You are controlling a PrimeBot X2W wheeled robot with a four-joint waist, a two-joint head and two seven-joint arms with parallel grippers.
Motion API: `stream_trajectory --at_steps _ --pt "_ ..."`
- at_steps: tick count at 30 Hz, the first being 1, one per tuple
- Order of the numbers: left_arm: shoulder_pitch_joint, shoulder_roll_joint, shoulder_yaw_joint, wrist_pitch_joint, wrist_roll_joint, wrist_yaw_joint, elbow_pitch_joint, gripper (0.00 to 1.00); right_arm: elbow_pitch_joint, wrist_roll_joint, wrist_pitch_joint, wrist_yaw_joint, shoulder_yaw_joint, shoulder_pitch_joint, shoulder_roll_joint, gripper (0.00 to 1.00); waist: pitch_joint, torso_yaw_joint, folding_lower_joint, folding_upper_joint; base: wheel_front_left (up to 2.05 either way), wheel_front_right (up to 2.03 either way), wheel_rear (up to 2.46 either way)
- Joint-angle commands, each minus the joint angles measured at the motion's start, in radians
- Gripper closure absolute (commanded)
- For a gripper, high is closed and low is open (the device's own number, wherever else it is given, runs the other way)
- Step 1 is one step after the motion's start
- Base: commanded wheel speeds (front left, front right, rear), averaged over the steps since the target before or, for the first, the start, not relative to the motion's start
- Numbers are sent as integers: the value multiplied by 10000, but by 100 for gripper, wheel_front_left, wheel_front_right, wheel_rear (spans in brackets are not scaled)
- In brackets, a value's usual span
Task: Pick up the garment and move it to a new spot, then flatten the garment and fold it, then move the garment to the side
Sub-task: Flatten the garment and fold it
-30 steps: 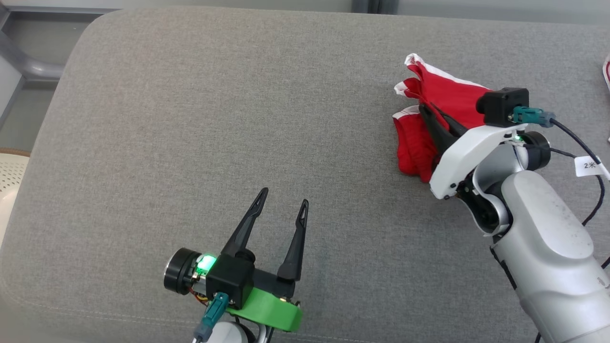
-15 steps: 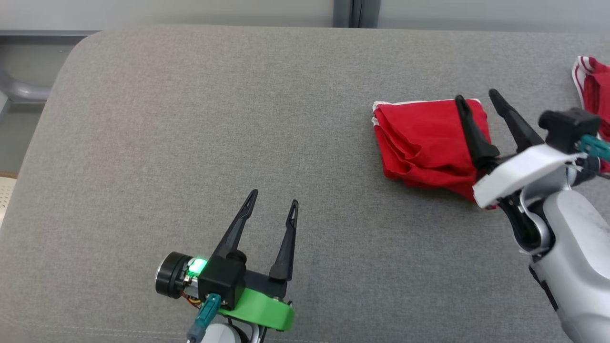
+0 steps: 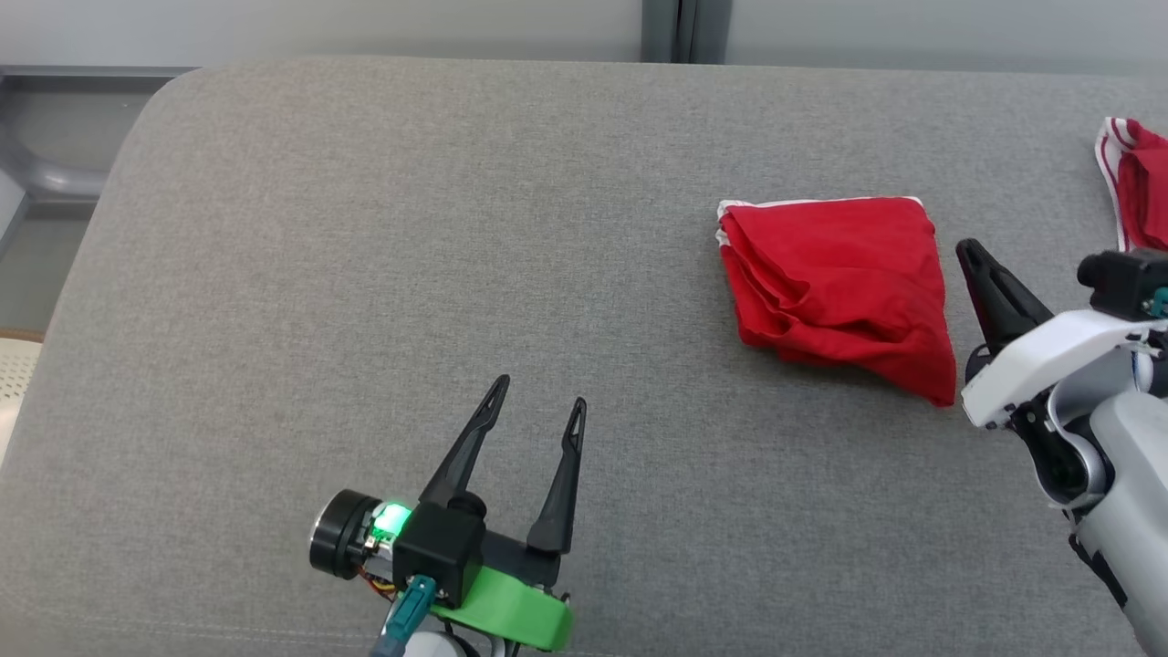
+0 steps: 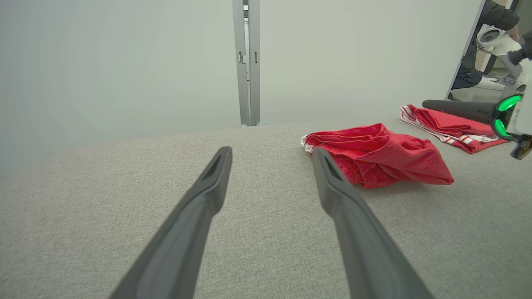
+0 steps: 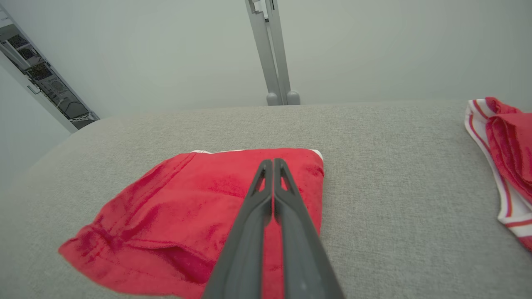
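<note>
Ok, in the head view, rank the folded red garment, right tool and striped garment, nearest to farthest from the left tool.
From the left tool:
1. folded red garment, ahead and right.
2. right tool, past the garment's right edge.
3. striped garment, far right edge.

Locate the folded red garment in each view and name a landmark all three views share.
Head view: folded red garment, right of centre.
Left wrist view: garment, right of centre, mid-height.
Right wrist view: garment, lower left of centre.
Shared landmark: grey vertical post, top centre.
</note>
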Motion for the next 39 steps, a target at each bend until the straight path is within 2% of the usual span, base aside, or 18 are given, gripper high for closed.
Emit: stream_trajectory --at_steps 1,8,14,23,29,30,31,32,33,39 --pt "13 25 -19 2 -115 -13 20 0 45 183 52 4 247 -305 -71 100 99 162 0 -1 0 0 0" --pt "-166 23 -320 0 -282 32 96 0 749 720 84 4 2136 -1291 125 100 237 576 0 -1 0 0 0" --pt "-216 23 -439 0 -411 100 118 0 1254 1263 -284 4 3611 -1248 451 100 226 757 0 -1 0 0 0" --pt "-170 23 -396 0 -418 150 111 0 1491 2134 -957 4 5109 -1064 798 100 172 590 0 -1 0 0 0" --pt "-40 25 -191 2 -309 130 164 0 980 2709 -1214 4 5854 -976 1046 100 -95 324 0 -1 0 0 0" --pt "17 25 -138 2 -299 132 174 0 867 2701 -1236 4 5894 -945 1064 74 -163 269 0 -1 0 0 0" --pt "89 25 -46 2 -304 137 159 0 727 2612 -1266 4 5877 -916 1080 54 -237 198 0 -1 0 0 0" --pt "148 23 38 0 -342 142 129 0 554 2470 -1272 4 5667 -919 1101 11 -304 128 0 -1 0 0 0" --pt "234 23 150 2 -434 148 62 0 339 2247 -1273 4 5370 -842 1133 0 -390 41 0 -1 0 0 0" --pt "776 26 885 2 -437 277 -281 0 -823 355 -1255 4 3178 184 1489 0 -892 -422 0 -1 0 0 0"
